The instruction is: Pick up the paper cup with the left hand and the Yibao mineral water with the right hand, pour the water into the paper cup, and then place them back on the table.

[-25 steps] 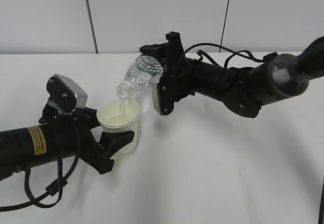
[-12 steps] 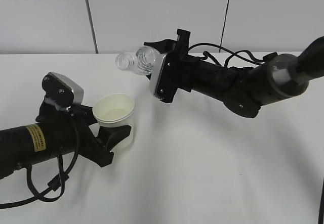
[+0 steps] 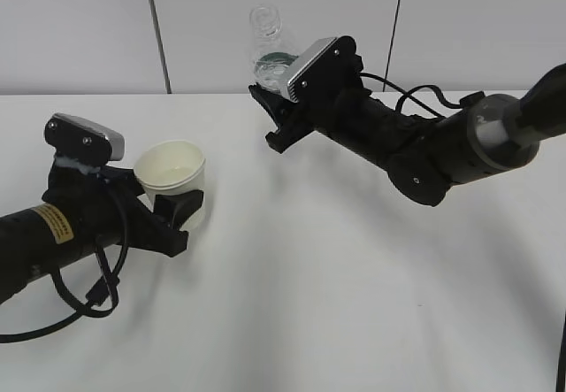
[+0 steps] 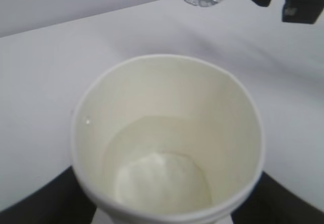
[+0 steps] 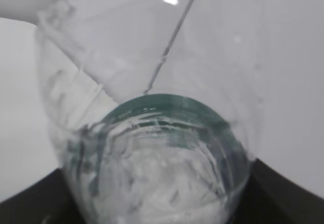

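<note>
1. Small off-white paper cup with a rolled rim, tapered toward its base: upright, near the left edge of the large plain white table. The left wrist view shows a shallow pool of clear water in its bottom.

2. Left hand, a black robot arm and gripper with a silver-grey camera block and a yellow sticker: reaches in from the left edge of the table. Its black fingers are closed on the lower half of the paper cup, one on each side, with the rim standing above them. Whether the cup's base touches the table cannot be told.

3. Yibao mineral water, a small clear plastic bottle with a dark green label and no cap: held close to upright, mouth at the top, above the far edge of the table near its middle, seen against the back wall. It is well apart from the paper cup, up and to the right of it in the exterior view.

4. Right hand, a black robot arm and gripper with a silver-grey block and black cables: reaches in from the right edge of the table. Its fingers clamp the bottle's lower body; the right wrist view shows dark finger surfaces on both sides of the bottle, with neck and shoulders above them.
</note>
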You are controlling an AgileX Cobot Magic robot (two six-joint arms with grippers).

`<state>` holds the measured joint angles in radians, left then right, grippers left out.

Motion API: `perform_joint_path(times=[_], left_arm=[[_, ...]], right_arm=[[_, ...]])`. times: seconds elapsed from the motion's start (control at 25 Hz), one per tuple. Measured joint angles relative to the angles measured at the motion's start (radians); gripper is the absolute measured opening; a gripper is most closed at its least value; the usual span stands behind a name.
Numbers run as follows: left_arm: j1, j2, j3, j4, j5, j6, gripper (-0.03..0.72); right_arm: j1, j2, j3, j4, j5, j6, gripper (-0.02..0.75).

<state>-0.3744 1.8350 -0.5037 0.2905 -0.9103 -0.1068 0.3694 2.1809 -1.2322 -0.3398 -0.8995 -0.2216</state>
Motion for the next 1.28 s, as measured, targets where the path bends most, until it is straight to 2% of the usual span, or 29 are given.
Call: perform_joint_path(times=[0.2, 0.64, 1.0, 1.08, 1.28], left_arm=[[0.027, 0.030, -0.051, -0.026, -0.005, 0.004, 0.453], [0.097, 0.195, -0.214, -0.034, 0.001, 0.004, 0.454], [0.106, 0.295, -0.295, -0.033, -0.032, 0.004, 0.454], [0.106, 0.300, -0.297, -0.033, -0.035, 0.004, 0.478], [0.106, 0.314, -0.297, -0.055, -0.008, 0.004, 0.600]], right_arm=[[0.000, 0.000, 0.014, 0.053, -0.007, 0.081, 0.457], [0.000, 0.000, 0.056, 0.109, -0.017, 0.094, 0.457], [0.000, 0.000, 0.056, 0.111, -0.021, 0.098, 0.456], [0.000, 0.000, 0.056, 0.111, -0.021, 0.105, 0.456], [0.000, 0.000, 0.056, 0.147, -0.003, 0.126, 0.456]])
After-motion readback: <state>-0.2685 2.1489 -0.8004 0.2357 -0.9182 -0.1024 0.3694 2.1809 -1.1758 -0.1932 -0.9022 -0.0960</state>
